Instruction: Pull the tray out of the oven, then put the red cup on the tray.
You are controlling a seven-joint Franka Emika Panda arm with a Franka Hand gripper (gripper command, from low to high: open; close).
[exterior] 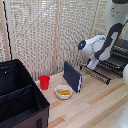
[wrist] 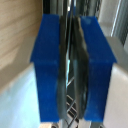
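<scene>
My gripper [exterior: 93, 64] down at the tray [exterior: 100, 74], blue fingers [wrist: 47, 65] nearly closed around its thin bars, tray drawn out before the oven [exterior: 118, 55] at the bench's far edge, red cup [exterior: 44, 82] well apart beside the black fabric case [exterior: 20, 97], white bowl [exterior: 63, 92] near the upright dark-blue panel [exterior: 72, 76]

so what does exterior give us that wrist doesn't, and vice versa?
Exterior only: the red cup, the white bowl, the upright blue panel, the black case, the oven, and the arm reaching toward the tray.
Wrist only: a blurred close-up of the blue finger pads, with thin dark bars between them. They are clamped.
Shared: the tray's bars and the light wood table.
</scene>
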